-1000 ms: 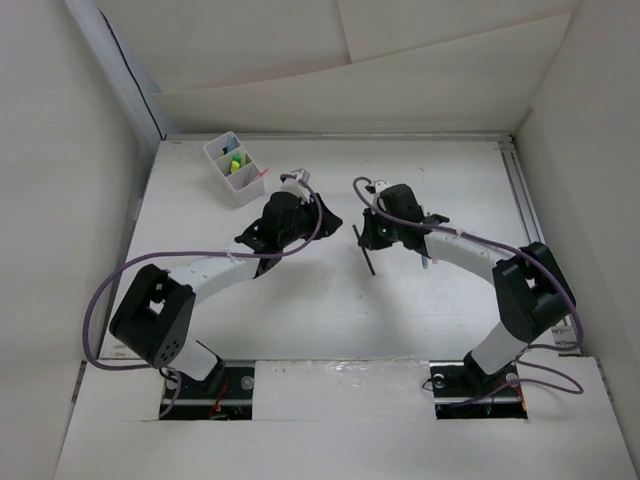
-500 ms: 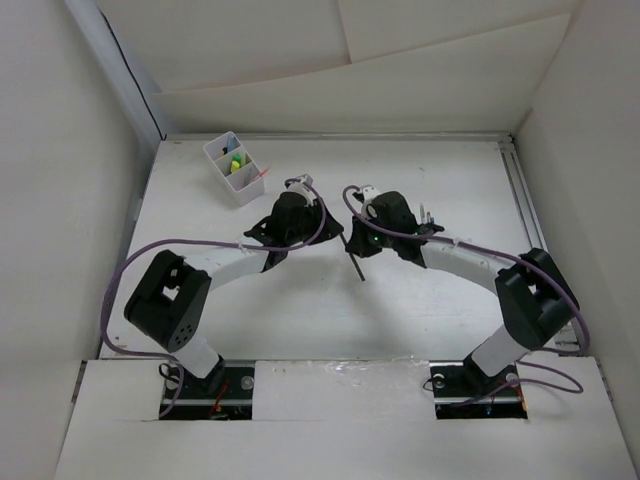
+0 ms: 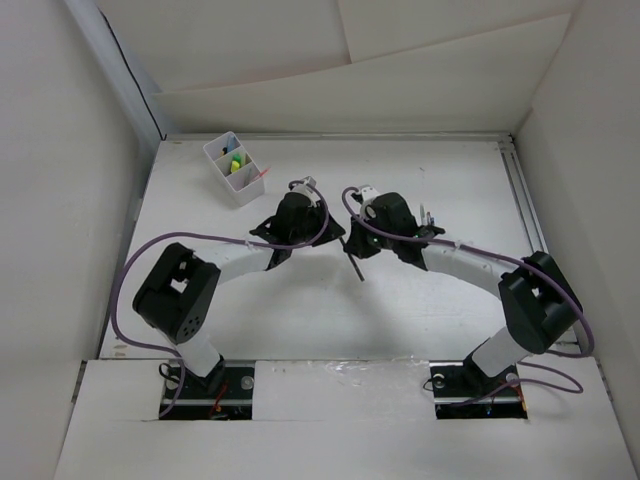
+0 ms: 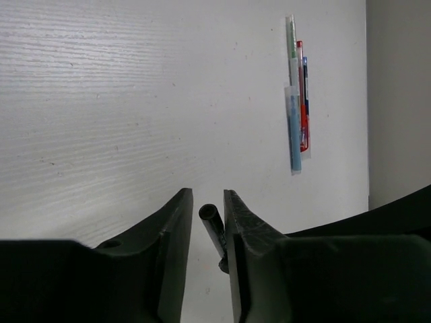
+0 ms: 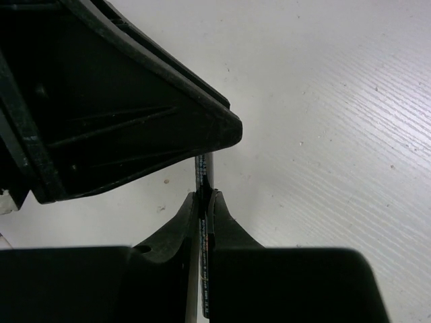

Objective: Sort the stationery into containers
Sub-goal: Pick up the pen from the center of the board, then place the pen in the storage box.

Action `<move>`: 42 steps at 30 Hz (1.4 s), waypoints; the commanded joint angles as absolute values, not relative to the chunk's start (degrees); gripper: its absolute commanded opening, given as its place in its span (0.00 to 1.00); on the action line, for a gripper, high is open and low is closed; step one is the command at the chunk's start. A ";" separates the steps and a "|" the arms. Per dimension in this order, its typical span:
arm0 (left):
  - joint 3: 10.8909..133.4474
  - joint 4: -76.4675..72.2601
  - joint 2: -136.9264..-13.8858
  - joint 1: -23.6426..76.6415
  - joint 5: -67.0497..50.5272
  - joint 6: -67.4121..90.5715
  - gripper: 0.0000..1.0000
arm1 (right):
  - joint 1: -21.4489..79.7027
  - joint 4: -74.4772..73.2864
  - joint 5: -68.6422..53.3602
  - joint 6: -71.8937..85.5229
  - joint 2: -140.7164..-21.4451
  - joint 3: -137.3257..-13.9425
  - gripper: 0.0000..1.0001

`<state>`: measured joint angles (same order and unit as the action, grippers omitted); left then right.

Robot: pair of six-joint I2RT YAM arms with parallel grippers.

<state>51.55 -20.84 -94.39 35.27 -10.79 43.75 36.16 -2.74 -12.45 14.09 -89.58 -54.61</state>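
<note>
The white divided tray (image 3: 222, 152) stands at the back left and holds yellow-green items and a pink pen (image 3: 258, 176). My right gripper (image 3: 350, 246) is shut on a black pen (image 3: 357, 270), whose lower end hangs toward the table. In the right wrist view the pen (image 5: 204, 168) is pinched between the jaws (image 5: 204, 196). My left gripper (image 3: 336, 233) meets it mid-table. In the left wrist view its jaws (image 4: 207, 202) stand narrowly apart around the pen's end (image 4: 211, 219). The pen touches the right jaw, with a gap on the left.
Several loose pens (image 4: 297, 101), green, red and blue, lie together on the table beyond the left gripper, partly under the right arm (image 3: 427, 214). White walls enclose the table on the left, back and right.
Both grippers have come together mid-table: the left swung right, and the right moved left with the black pen. The left jaws now straddle the pen's end.
</note>
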 commanded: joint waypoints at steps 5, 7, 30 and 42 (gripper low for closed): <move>53.00 -22.68 -94.14 35.60 -12.57 44.30 0.05 | 36.91 0.53 -12.57 13.18 -87.10 -54.76 0.00; 53.00 -22.68 -93.60 35.60 -11.96 44.30 0.00 | 36.91 0.53 -11.87 13.18 -86.57 -54.23 0.00; 61.69 -17.93 -90.71 24.53 -2.48 44.38 0.00 | 33.06 1.67 -6.42 16.17 -72.69 -48.78 0.54; 90.96 2.54 -99.75 14.26 18.71 36.48 0.00 | 30.23 2.20 -6.24 18.98 -68.99 -46.41 0.52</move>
